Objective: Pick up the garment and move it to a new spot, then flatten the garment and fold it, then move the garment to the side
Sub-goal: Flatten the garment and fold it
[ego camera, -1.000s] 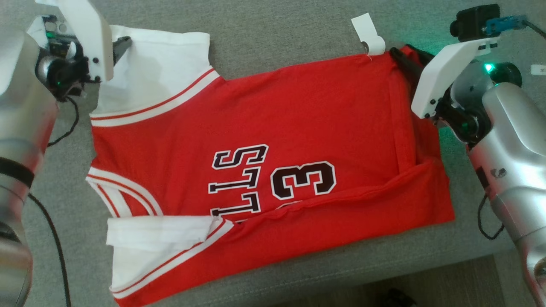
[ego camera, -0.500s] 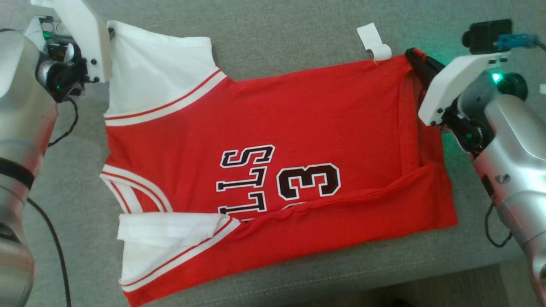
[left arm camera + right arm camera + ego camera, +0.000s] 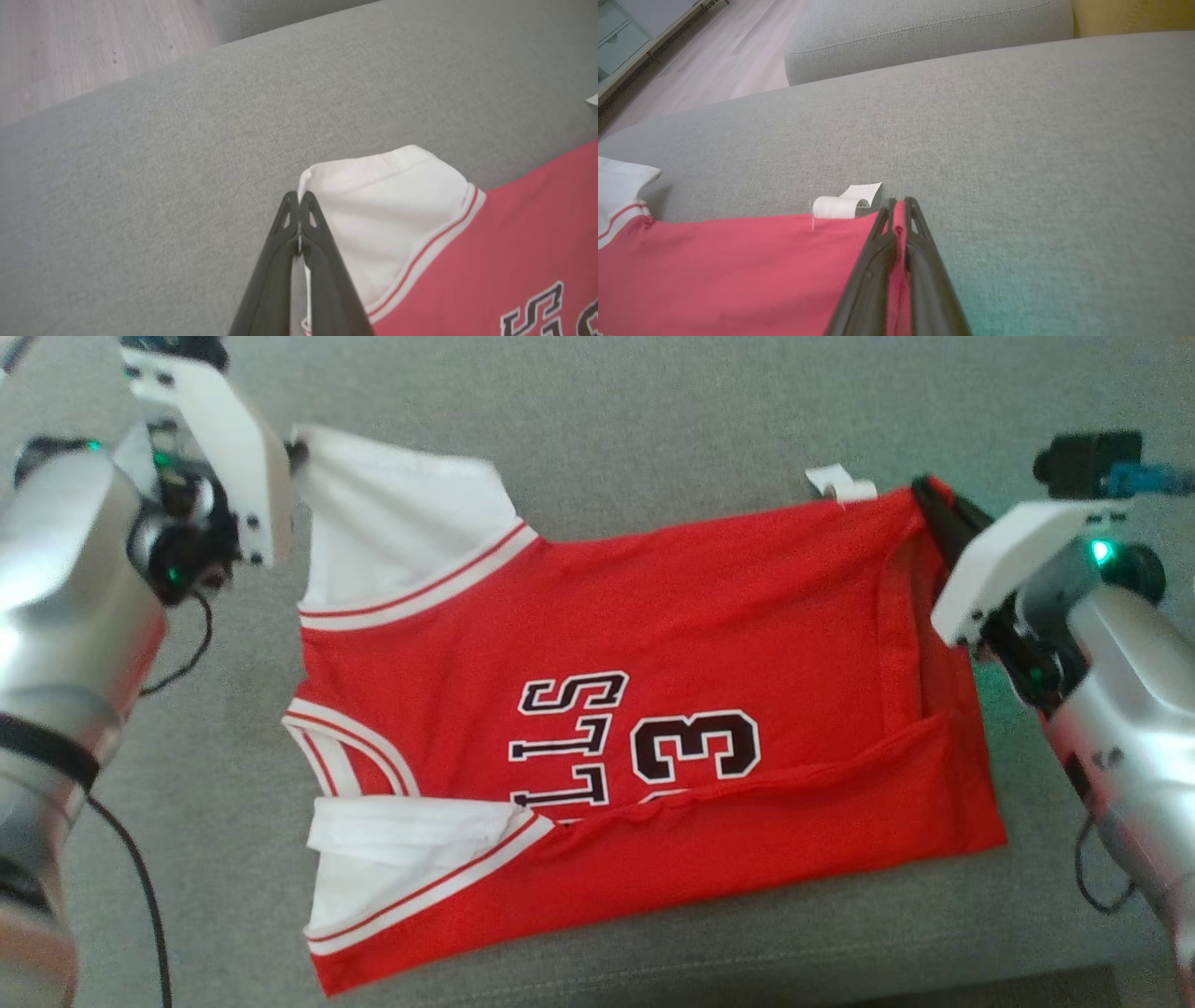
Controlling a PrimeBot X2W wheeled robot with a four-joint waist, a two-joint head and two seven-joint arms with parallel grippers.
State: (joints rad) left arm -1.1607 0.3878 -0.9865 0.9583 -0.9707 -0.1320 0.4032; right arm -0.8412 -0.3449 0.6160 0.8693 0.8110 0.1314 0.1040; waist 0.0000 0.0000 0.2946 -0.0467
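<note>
The garment [image 3: 709, 616] is a red jersey with white sleeves, white-and-red trim and black lettering, spread on a grey sofa cushion [image 3: 635, 420]. Its near edge is folded up over the lower part of the front. My left gripper [image 3: 297, 452] is shut on the far corner of the white sleeve [image 3: 373, 205]; its tips [image 3: 299, 198] pinch the sleeve hem. My right gripper [image 3: 926, 485] is shut on the far red hem corner [image 3: 859, 261], with red cloth squeezed between the tips [image 3: 899, 204]. A white tag [image 3: 840, 483] sticks out beside that corner.
The cushion's front edge [image 3: 1027, 980] runs along the bottom right of the head view. Wood floor [image 3: 70, 42] lies beyond the sofa's far side. Another cushion [image 3: 924, 32] rises behind the seat. Cables [image 3: 140, 896] hang from both arms.
Both grippers have closed on the garment's far corners. The head camera has shifted, so the jersey sits further right and lower in view. The tag now lies flatter.
</note>
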